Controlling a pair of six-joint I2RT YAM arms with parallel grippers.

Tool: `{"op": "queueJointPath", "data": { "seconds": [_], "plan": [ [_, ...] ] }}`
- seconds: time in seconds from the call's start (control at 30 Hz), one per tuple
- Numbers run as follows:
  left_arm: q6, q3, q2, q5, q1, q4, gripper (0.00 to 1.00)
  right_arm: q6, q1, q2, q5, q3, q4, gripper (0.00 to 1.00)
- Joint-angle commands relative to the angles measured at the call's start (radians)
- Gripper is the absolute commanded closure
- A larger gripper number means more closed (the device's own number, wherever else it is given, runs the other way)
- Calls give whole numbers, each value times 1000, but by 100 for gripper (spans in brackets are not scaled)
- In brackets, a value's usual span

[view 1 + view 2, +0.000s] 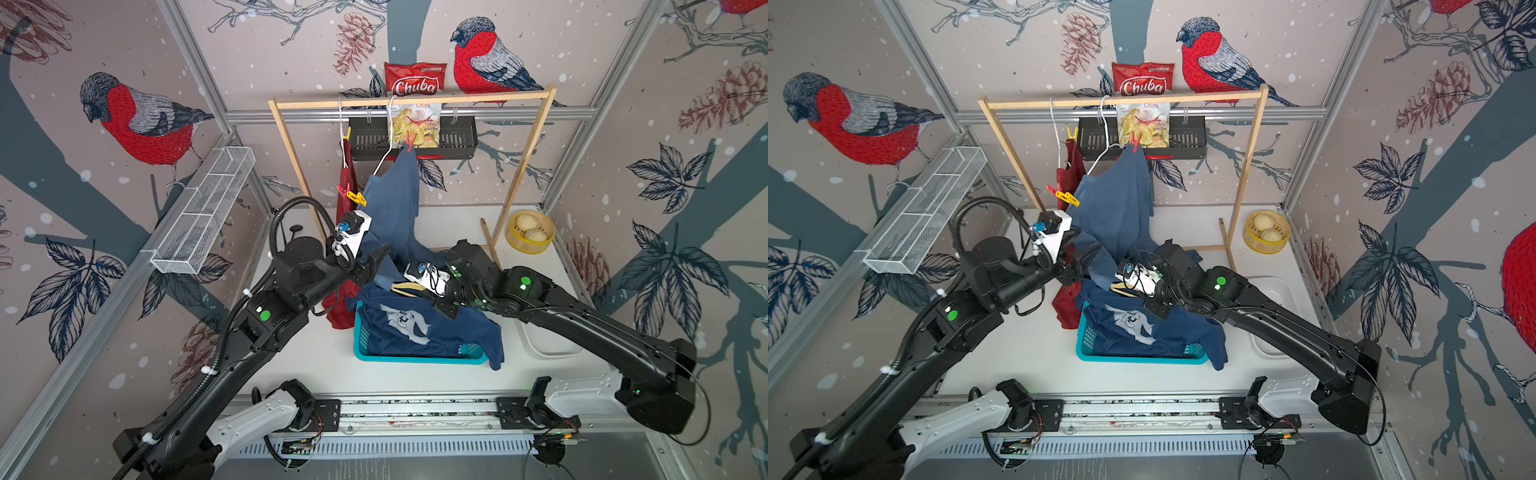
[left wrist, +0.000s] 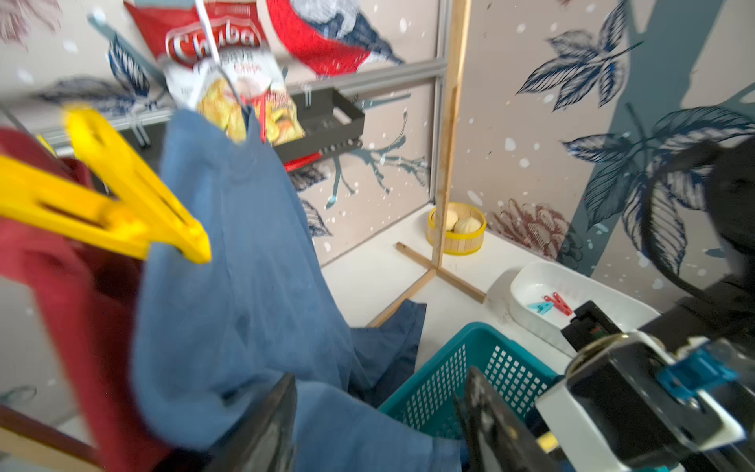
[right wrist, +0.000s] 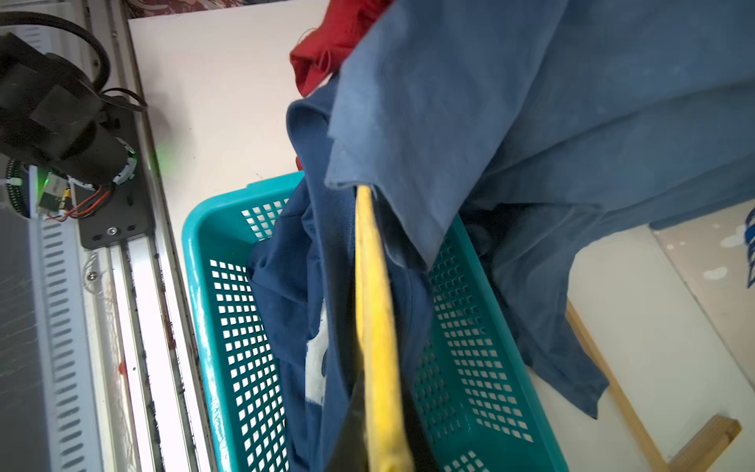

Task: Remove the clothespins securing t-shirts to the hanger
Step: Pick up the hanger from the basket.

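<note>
Left tool: jaws spread, nothing pinched. The medium blue cloth t-shirt drapes just past them.

Right tool: jaws pressed together on a pale yellow flat bar. The bar sticks out from under the blue shirt's hem, above the teal perforated plastic basket. Can't tell whether the bar is a hanger arm.

Pins:
- The large yellow plastic clothespin is left of centre in both top views. Its nose is on the blue shirt's edge, against the dark red t-shirt.
- A red clothespin sits just beside it.
- A second red clothespin, upper centre, grips the blue shirt's top corner near the white wire hanger.
- A small yellow clothespin is up at the top of the red shirt.
- Two loose clothespins, one red and one light blue, lie in the white plastic tray on the surface.

The navy t-shirt with white print lies in the basket at frame centre, with one sleeve over the rim. The red and blue shirts hang from the light wooden rack.
</note>
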Motion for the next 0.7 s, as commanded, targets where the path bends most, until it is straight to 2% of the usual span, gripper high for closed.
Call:
{"op": "queueJointPath", "data": {
  "seconds": [0.0, 0.17, 0.27, 0.4, 0.67],
  "plan": [
    [110, -11, -38, 115, 4, 95, 37, -31, 16, -3, 4, 50, -115, 100],
    [230, 5, -68, 151, 3, 16, 36, -31, 22, -27, 32, 125, -202, 100],
    [317, -22, -108, 201, 2, -17, 35, -41, 22, -83, -16, 157, -204, 100],
    [334, -51, -159, 231, 4, -33, 33, -60, 22, -144, -90, 186, -168, 100],
    [423, 8, -150, 318, 2, -158, 31, -87, 22, -116, -145, 299, -209, 100]
  ]
}}
